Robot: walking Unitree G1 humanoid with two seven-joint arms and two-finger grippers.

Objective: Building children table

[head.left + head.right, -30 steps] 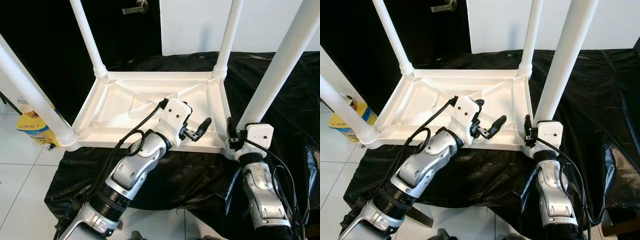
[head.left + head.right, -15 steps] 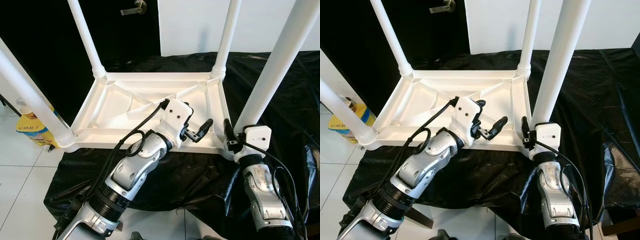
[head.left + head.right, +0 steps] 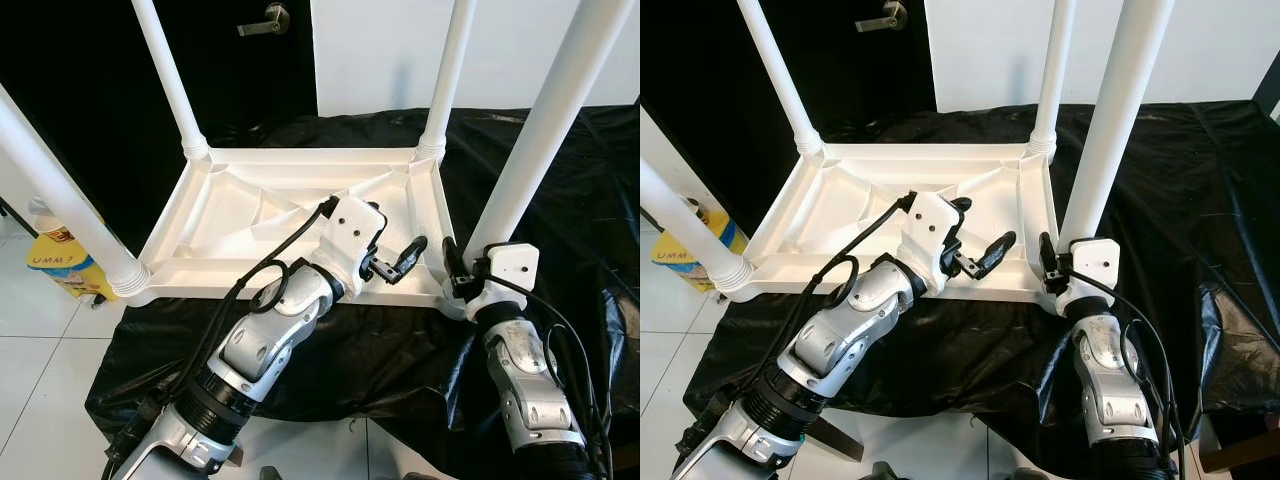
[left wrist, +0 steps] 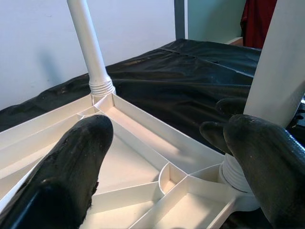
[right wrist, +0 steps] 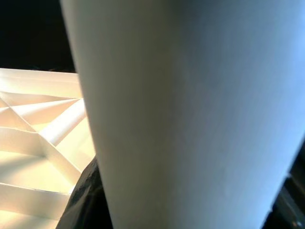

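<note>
A white plastic children's table (image 3: pixel 300 156) lies upside down on black cloth, its legs pointing up. My left gripper (image 3: pixel 396 262) hovers open over the table's near rim, close to the near right corner, holding nothing. In the left wrist view its two black fingers (image 4: pixel 71 167) frame the ribbed underside (image 4: pixel 128 157) and the far right leg (image 4: pixel 88 43). My right gripper (image 3: pixel 466 276) is at the foot of the near right leg (image 3: pixel 540 130), its fingers closed around it. In the right wrist view that leg (image 5: pixel 190 109) stands right in front of the camera, with a black finger (image 5: pixel 86 200) beside it.
The black cloth (image 3: pixel 570 210) covers the floor under and to the right of the table. A yellow bottle (image 3: pixel 52 265) stands on white tiles (image 3: pixel 50 350) by the near left leg (image 3: pixel 55 190). A dark door with a lever handle (image 3: pixel 262 15) is behind.
The whole picture has shifted a little, so the camera moved. Both grippers keep their places relative to the table; the right one stays on the leg.
</note>
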